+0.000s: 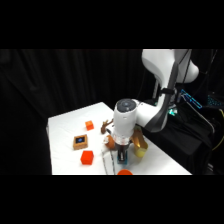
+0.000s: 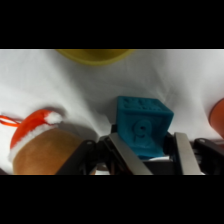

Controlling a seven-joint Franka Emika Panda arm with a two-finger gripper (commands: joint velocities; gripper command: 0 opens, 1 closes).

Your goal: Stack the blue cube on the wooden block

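Observation:
The small teal-blue cube (image 2: 142, 125) sits between my two fingers, and my gripper (image 2: 153, 151) is shut on its sides. In the side view the gripper (image 1: 121, 156) comes straight down near the table's front edge, with the blue cube (image 1: 123, 159) at its tips just above or on the cloth. The flat light-brown wooden block (image 1: 80, 142) with its dark square top lies to the left of the gripper, apart from it. The wooden block is out of the wrist view.
An orange cube (image 1: 87, 158) lies in front of the wooden block and another orange cube (image 1: 89, 125) behind it. A yellow object (image 1: 139, 146) is just right of the gripper. A brown lumpy piece (image 1: 106, 127) is behind it and an orange item (image 1: 124, 172) lies at the front edge. A brown toy with red and white trim (image 2: 35, 145) lies close beside the cube.

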